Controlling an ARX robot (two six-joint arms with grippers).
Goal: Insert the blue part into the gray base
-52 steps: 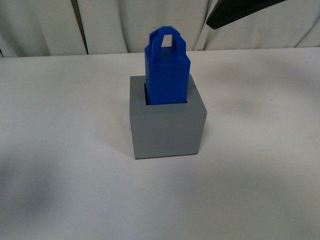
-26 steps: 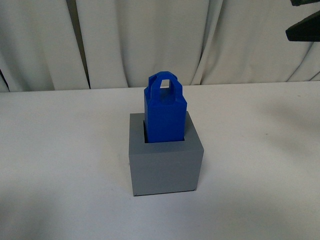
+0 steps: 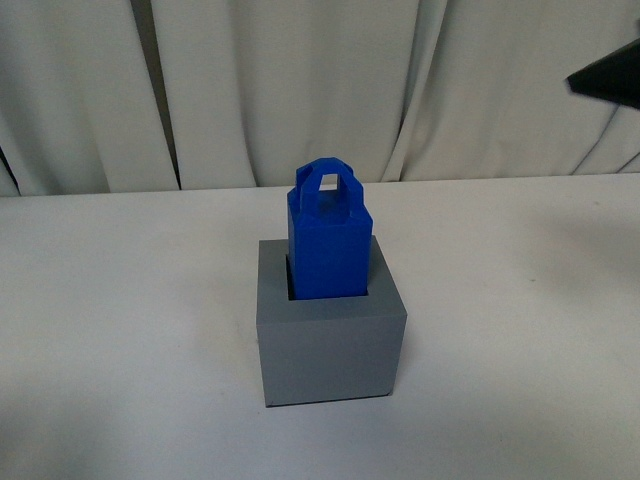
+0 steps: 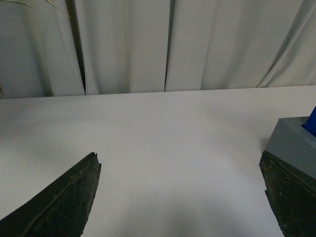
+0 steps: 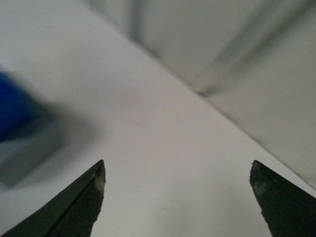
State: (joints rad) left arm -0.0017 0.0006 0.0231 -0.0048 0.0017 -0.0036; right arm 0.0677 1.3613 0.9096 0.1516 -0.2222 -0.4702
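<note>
The blue part (image 3: 328,235) stands upright in the square recess of the gray base (image 3: 330,340), its loop handle on top, in the middle of the white table in the front view. In the left wrist view the base's corner (image 4: 291,143) and a sliver of blue (image 4: 311,123) show beside one finger. My left gripper (image 4: 180,170) is open and empty over bare table. My right gripper (image 5: 177,170) is open and empty; the blue part (image 5: 15,111) and the base (image 5: 29,153) show blurred off to one side. A dark piece of the right arm (image 3: 610,78) is at the upper right.
The white table (image 3: 120,300) surrounds the base. Pale curtains (image 3: 280,90) hang behind the table's far edge.
The front view has shifted, so the base and blue part sit lower in frame. The dark right arm has moved from the top centre-right to the far right edge.
</note>
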